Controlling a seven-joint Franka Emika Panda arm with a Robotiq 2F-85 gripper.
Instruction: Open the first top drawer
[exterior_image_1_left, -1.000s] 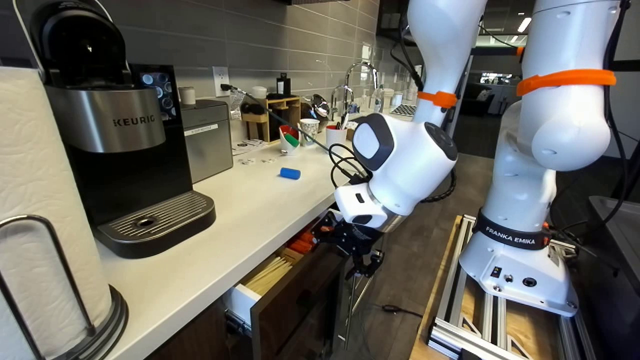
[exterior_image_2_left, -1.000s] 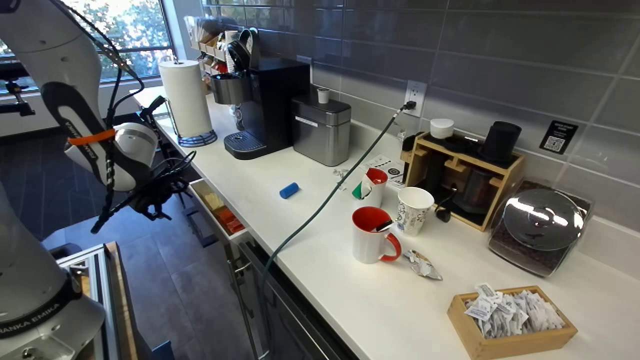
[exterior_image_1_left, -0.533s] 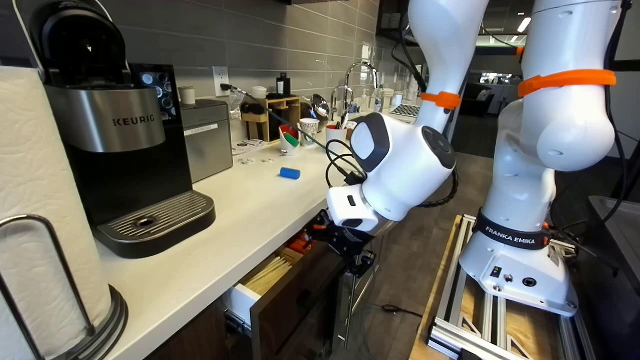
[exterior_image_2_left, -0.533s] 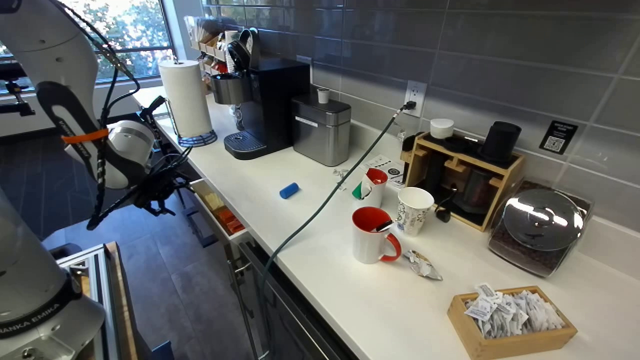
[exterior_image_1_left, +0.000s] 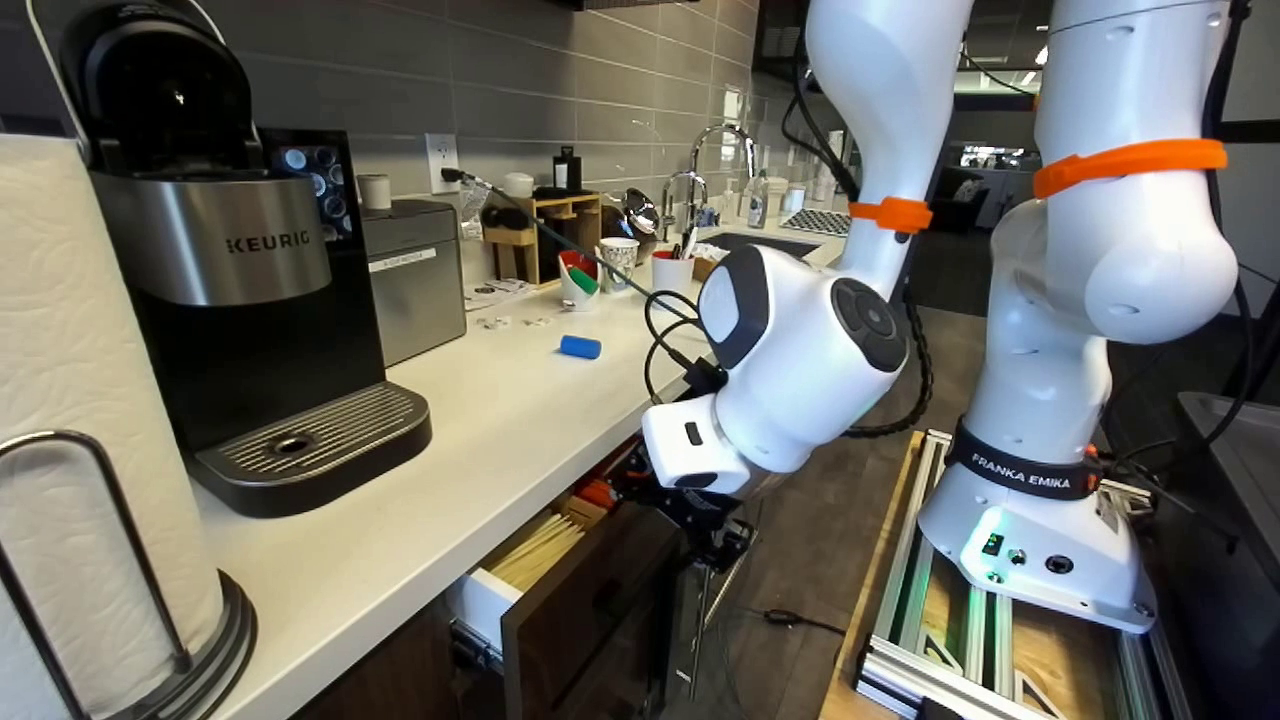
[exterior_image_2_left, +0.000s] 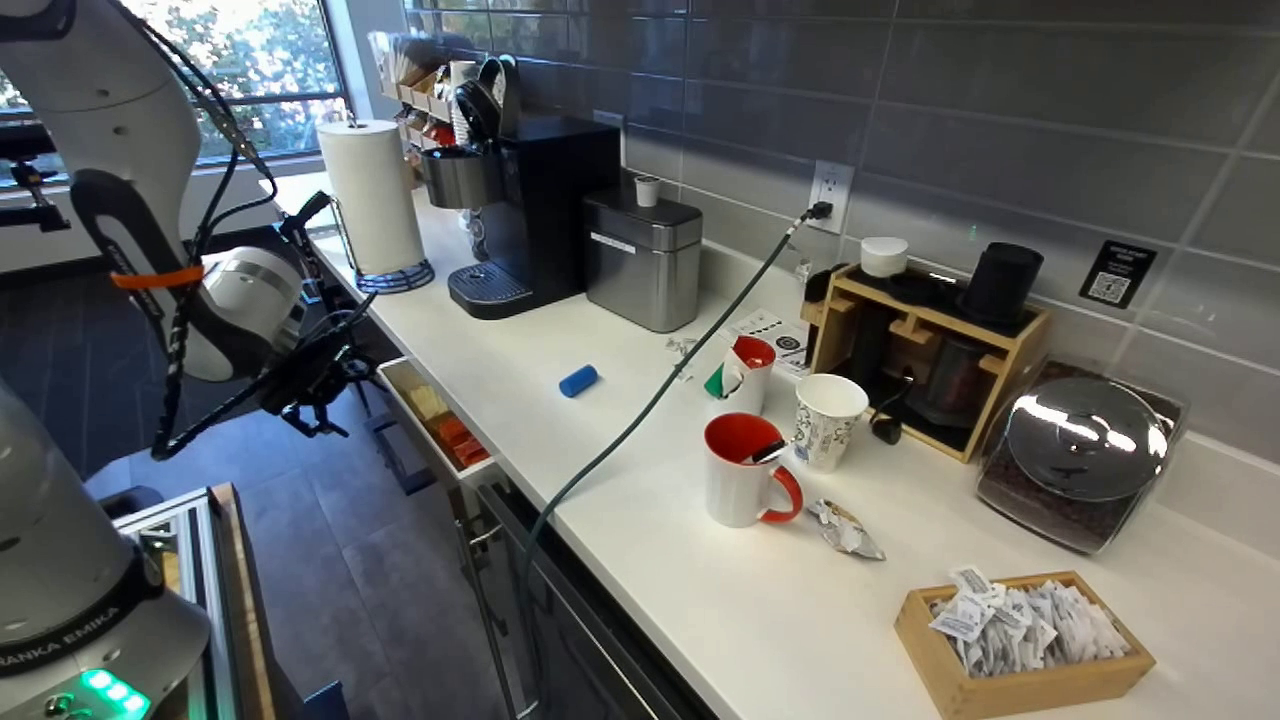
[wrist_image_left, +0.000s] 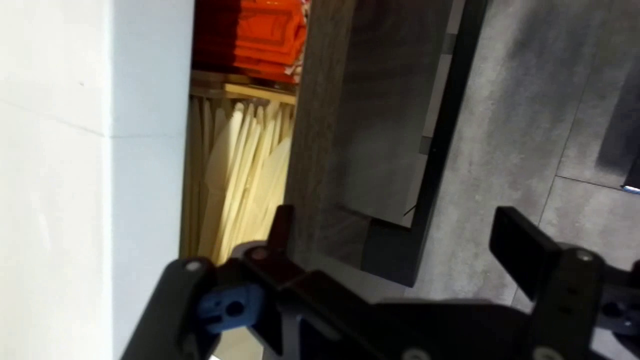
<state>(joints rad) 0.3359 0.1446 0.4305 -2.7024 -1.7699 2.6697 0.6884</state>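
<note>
Gripper (wrist_image_left: 398, 234) jaws wide; in wrist view one finger overlaps the first top drawer (wrist_image_left: 318, 125), contact unclear; drawer stands open past the counter (exterior_image_1_left: 500, 400); flat dark brown front, white side; pale sticks (wrist_image_left: 240, 175), orange packets (wrist_image_left: 265, 37) in separate compartments.

A black coffee maker (exterior_image_2_left: 560, 210) is standing on the counter (exterior_image_2_left: 780, 620). Near one side of the coffee maker, a paper towel roll (exterior_image_2_left: 370, 205) is standing upright; just beside the opposite side, a grey metal box (exterior_image_2_left: 643, 270) is carrying a white tub (exterior_image_2_left: 647, 191). Farther out on that side of the coffee maker, a blue cylinder (exterior_image_2_left: 578, 381) is lying — and a green cable (exterior_image_2_left: 652, 405) is running over the counter from a wall outlet (exterior_image_2_left: 830, 185). Farther again from the coffee maker, a red-lined white cup (exterior_image_2_left: 755, 388), a patterned paper cup (exterior_image_2_left: 828, 430) and a red-handled mug (exterior_image_2_left: 733, 492) are standing close together. Well apart from the coffee maker, a wooden box (exterior_image_2_left: 1060, 683) is holding white sachets (exterior_image_2_left: 1020, 628).
</note>
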